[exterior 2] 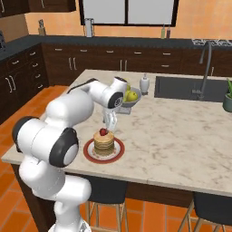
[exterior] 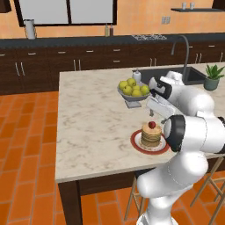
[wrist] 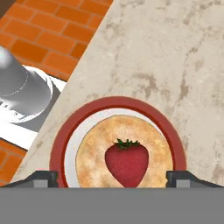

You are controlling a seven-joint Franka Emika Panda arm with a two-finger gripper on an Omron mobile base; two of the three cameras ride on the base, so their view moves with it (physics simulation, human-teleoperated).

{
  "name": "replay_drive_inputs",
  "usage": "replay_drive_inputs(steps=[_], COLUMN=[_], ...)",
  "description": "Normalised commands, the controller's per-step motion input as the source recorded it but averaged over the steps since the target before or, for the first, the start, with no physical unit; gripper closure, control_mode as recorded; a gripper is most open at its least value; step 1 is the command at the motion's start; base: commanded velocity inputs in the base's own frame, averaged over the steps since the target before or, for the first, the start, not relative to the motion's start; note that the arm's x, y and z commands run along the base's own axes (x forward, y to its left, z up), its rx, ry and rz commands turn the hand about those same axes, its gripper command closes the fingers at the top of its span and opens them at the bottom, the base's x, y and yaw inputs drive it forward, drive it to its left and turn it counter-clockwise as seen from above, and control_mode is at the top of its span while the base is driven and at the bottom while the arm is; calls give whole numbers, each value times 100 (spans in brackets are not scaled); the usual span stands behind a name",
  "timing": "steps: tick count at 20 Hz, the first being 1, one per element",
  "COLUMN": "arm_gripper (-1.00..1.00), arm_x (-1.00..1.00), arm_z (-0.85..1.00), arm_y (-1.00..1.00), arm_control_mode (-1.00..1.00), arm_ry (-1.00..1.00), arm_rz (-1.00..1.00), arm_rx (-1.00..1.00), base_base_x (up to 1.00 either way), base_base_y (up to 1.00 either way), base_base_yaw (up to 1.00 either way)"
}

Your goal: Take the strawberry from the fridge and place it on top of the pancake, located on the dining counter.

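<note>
gripper [wrist: 112, 178] open — strawberry [wrist: 127, 163] centred on pancake [wrist: 94, 148]

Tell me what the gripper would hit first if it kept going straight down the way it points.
Most likely the strawberry atop the pancake: it sits centred between the open gripper's fingertips.

From behind the arm at left and right, we look forward and down over the dining counter [exterior: 92, 118]; both base views share the pancake [exterior: 150, 137] plate near centre. Our hand camera looks straight down, close over the strawberry [wrist: 127, 161] at six o'clock.
</note>
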Motion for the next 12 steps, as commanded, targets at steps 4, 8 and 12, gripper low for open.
replay_drive_inputs(steps=[4, 8, 12], arm_gripper=[-100, -100, -100], arm_x=[-90, -100, -75], arm_z=[33, 47, 56], arm_y=[1, 0, 1], arm_control_mode=[-100, -100, -100], arm_ry=[-4, -3, -2], arm_rz=[-11, -33, -53], arm_rx=[-4, -2, -1], base_base_x=[0, 0, 0], base_base_y=[0, 0, 0], base_base_yaw=[0, 0, 0])
